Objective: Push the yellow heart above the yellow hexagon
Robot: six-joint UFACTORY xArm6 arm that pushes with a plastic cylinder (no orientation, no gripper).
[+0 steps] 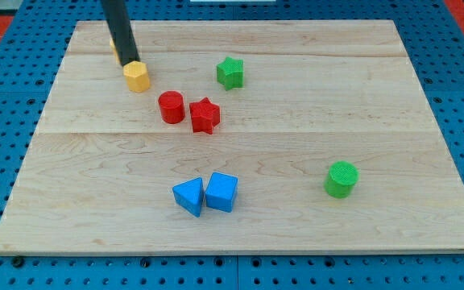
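The yellow hexagon (137, 76) lies at the upper left of the wooden board (240, 217). My tip (127, 63) stands just above and to the left of it, touching or almost touching its top edge. A thin sliver of yellow (114, 55) shows at the rod's left edge. It may be the yellow heart, which the rod mostly hides. Its shape cannot be made out.
A red cylinder (171, 106) and a red star (205, 115) sit side by side below and right of the hexagon. A green star (230, 72) lies to the right. A blue triangle (188, 196) and a blue cube (221, 192) touch near the bottom. A green cylinder (341, 179) lies at lower right.
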